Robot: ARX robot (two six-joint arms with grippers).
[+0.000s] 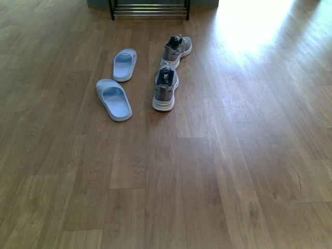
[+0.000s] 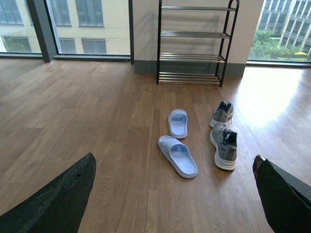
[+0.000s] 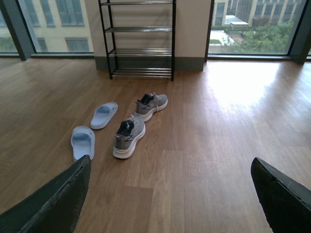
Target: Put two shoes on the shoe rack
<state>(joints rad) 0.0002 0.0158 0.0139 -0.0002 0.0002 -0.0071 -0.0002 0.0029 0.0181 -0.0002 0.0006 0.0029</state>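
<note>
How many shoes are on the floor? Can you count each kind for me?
Gray sneakers: 2
Pale blue slide sandals: 2
Total: 4

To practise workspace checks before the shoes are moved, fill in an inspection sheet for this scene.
Surface: wooden floor, sun glare at far right.
Job's things: near gray sneaker and far gray sneaker on floor; shoe rack by wall, holding no shoes.
Clutter: near pale blue sandal and far pale blue sandal, left of sneakers.
Grippers: left gripper and right gripper open, holding nothing.
Cables: nothing seen.
Surroundings: large windows, buildings outside.
</note>
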